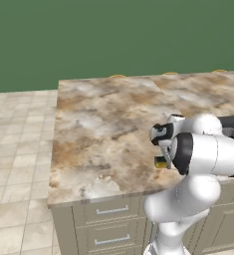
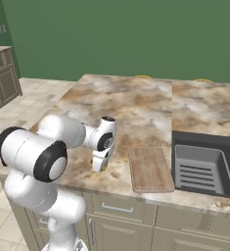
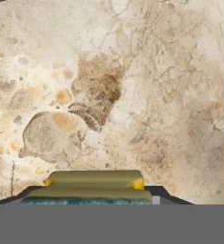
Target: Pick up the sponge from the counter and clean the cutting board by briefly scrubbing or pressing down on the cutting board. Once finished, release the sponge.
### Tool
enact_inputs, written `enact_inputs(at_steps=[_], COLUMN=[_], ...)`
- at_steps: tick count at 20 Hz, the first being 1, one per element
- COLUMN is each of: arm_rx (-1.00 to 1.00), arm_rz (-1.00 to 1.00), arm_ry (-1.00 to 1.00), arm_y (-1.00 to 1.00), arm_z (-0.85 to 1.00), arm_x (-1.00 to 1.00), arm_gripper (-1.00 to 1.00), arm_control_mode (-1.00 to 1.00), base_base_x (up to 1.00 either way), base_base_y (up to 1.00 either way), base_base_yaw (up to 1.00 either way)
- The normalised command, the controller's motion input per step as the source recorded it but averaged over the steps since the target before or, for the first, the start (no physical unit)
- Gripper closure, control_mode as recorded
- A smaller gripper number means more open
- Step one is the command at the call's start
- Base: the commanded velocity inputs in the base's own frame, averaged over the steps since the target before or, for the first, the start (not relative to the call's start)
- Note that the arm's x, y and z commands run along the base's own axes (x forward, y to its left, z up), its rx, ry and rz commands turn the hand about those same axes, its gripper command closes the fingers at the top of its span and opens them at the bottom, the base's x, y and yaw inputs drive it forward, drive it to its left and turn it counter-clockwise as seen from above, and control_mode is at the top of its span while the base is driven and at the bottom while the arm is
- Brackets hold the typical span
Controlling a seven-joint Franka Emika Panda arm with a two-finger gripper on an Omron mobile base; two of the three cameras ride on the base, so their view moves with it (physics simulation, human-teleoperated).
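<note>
Sponge (image 3: pixel 93 187) sits right at your gripper (image 1: pixel 163 158), low over the counter (image 1: pixel 103 129) near its front edge, left of the cutting board (image 2: pixel 149 168). In the hand view it fills the spot between the fingertips. You can't tell whether the jaws have closed on it or still stand apart. Looks like the pickup step, judging by that. Next you'd want a firm hold, a lift, then a carry right to the board, which lies at the front edge beside the sink (image 2: pixel 204 164).
</note>
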Motion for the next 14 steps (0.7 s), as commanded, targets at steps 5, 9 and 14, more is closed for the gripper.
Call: enact_inputs(at_steps=[5, 9, 14], arm_rx=[0.0, 0.0, 0.0], arm_rz=[0.0, 0.01, 0.01], arm_ry=[0.02, 0.03, 0.01], arm_y=[0.3, 0.33, 0.17], arm_z=[-0.3, -0.48, -0.28], arm_x=[0.49, 0.37, 0.13], arm_gripper=[1.0, -1.0, -1.0], arm_control_mode=[-1.0, -1.0, -1.0], base_base_x=[0.0, 0.0, 0.0], base_base_y=[0.0, 0.0, 0.0], base_base_yaw=[0.0, 0.0, 0.0])
